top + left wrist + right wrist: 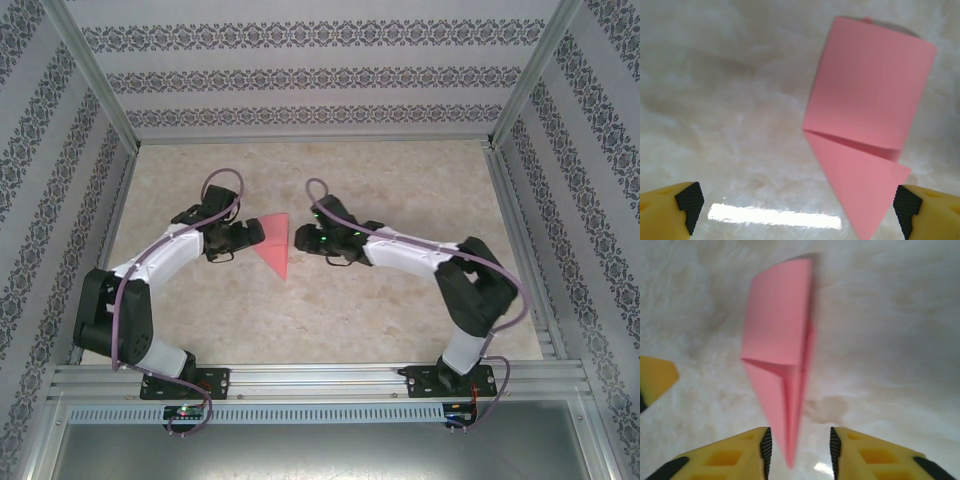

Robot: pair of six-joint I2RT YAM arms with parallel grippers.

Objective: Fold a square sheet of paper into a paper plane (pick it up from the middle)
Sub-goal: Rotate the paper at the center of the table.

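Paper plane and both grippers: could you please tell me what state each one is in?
paper plane, folded to a point, lying on the table between the grippers, not clamped.
left gripper, jaws wide open, gripping nothing.
right gripper, jaws part open above the table to the right of the plane, gripping nothing.

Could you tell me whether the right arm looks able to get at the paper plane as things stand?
Probably yes. The pointed tip of the paper plane lies on the table below and to the left of the parted fingers of the right hand, with nothing blocking it. The left hand is open nearby and grips nothing.
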